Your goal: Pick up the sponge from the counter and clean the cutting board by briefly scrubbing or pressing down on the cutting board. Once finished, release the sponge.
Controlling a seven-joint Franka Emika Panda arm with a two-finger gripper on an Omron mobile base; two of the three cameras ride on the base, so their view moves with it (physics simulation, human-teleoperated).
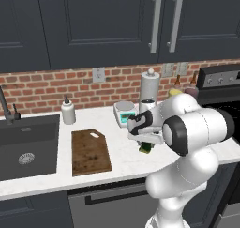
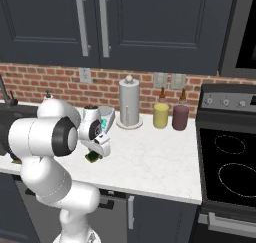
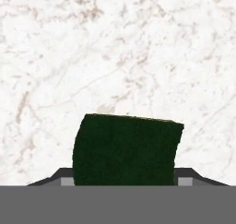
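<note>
The sponge (image 1: 146,148) (image 2: 93,157), dark green on top with a yellow-green body, rests on the white marble counter (image 1: 124,163) (image 2: 150,162), right of the cutting board (image 1: 90,152). My gripper (image 1: 145,144) (image 2: 94,153) points straight down onto it. In the hand view the sponge's dark top (image 3: 126,149) spans the whole gap, and both fingers (image 3: 64,176) press against its sides. The brown board lies flat between the sink and the sponge, a hand's width left of my gripper, with nothing on it.
A dark sink (image 1: 28,147) sits left of the board, with a soap bottle (image 1: 68,112) behind it. A white scale (image 1: 124,111) and a paper towel holder (image 2: 129,104) stand behind my hand. Two bottles (image 2: 161,115) and the black stove (image 2: 230,162) are to the right.
</note>
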